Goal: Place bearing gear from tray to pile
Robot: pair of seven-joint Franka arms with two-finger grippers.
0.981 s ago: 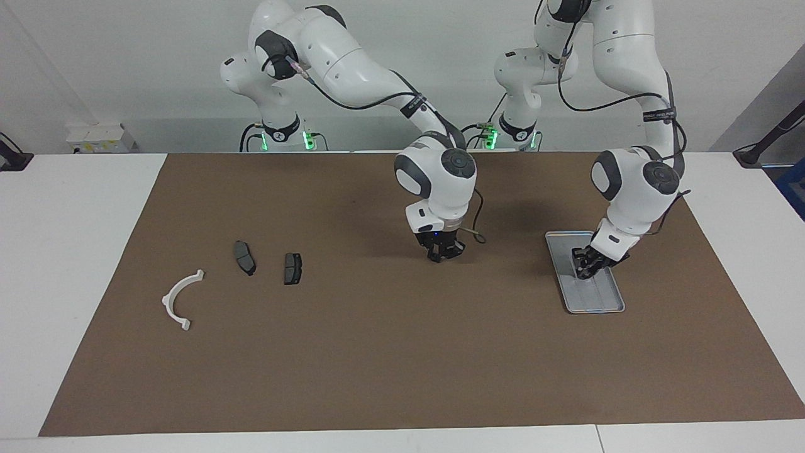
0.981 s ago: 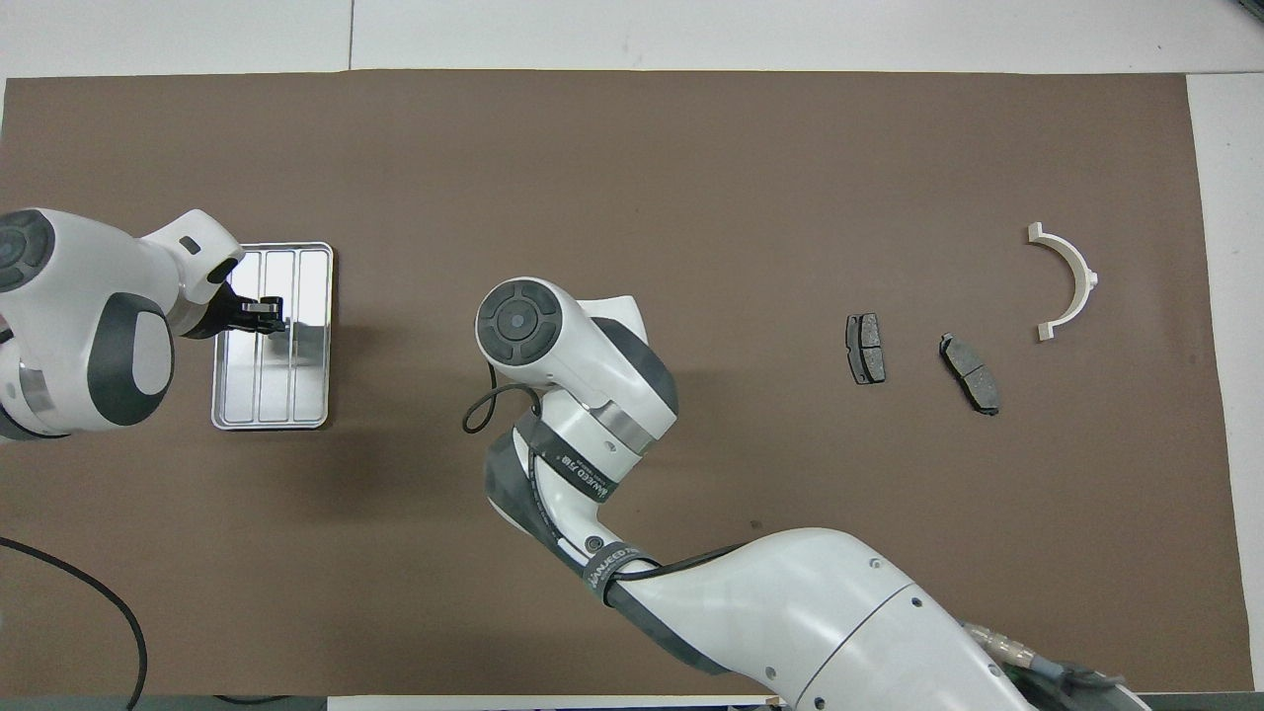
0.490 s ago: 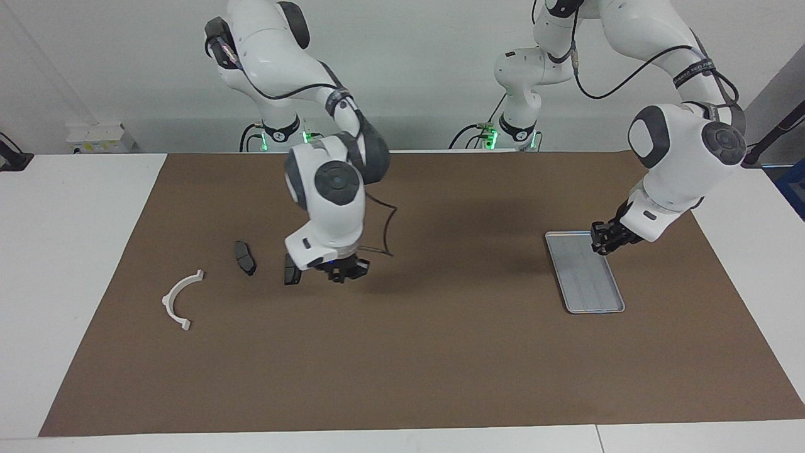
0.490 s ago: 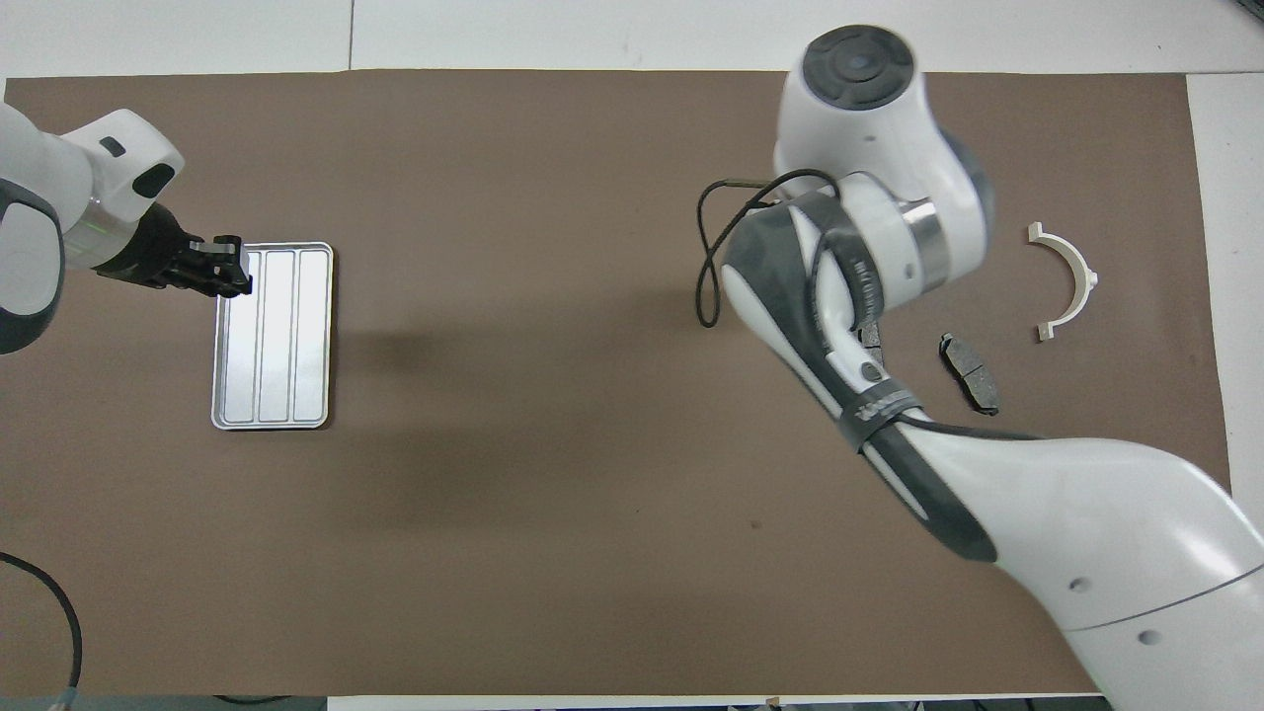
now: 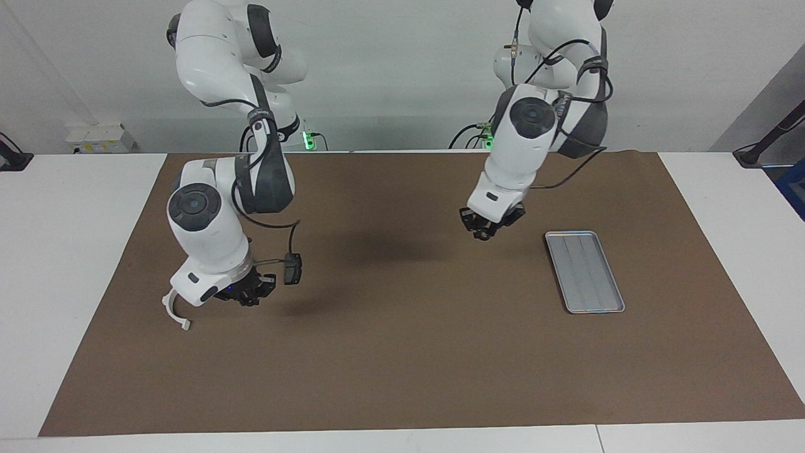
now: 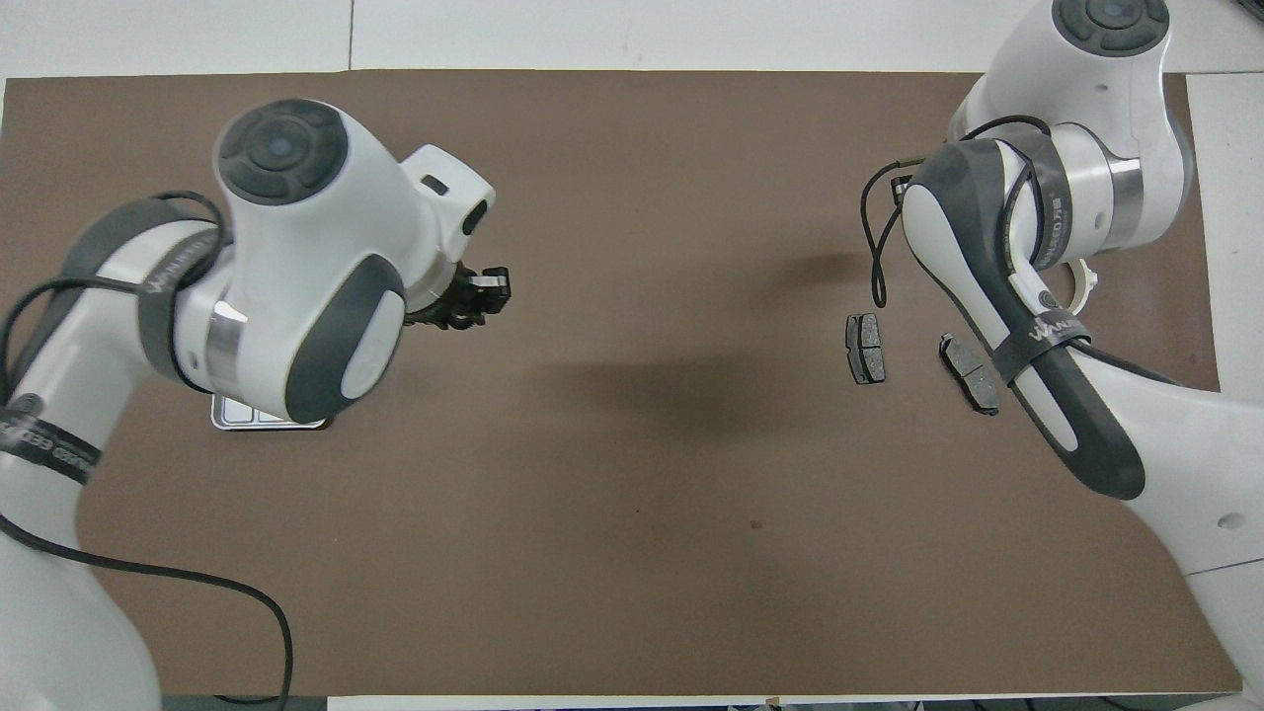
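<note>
We take in the white table (image 5: 75, 251) first, with the brown mat (image 5: 402, 352) spread across it, and both arms are out over that mat. The right arm reaches down at its own end of the table. The right gripper (image 5: 248, 292) hangs low over the pile, just beside the white bracket (image 5: 176, 314), with its fingers closed on something we can't make out. The left arm is up in the air, and the left gripper (image 5: 483, 234) sits over bare mat, beside the tray (image 5: 588, 277) and toward the middle of the table. The tray itself lies at the left arm's end, and we see nothing lying in it. Farther along toward the right arm, the two brake pads (image 6: 865, 348) lie side by side and close together, nearer the robots than the bracket. From overhead there is a small pale glint between the left fingers (image 6: 472, 308), which are drawn close together. We take that glint to be the bearing gear (image 6: 491, 282), gripped and off the tray. By our reading this is the carry step. Next the left arm needs a long sweep across the mat toward the pads. It must keep clear of the right arm moving there, then lower gently and let go beside the pile.
</note>
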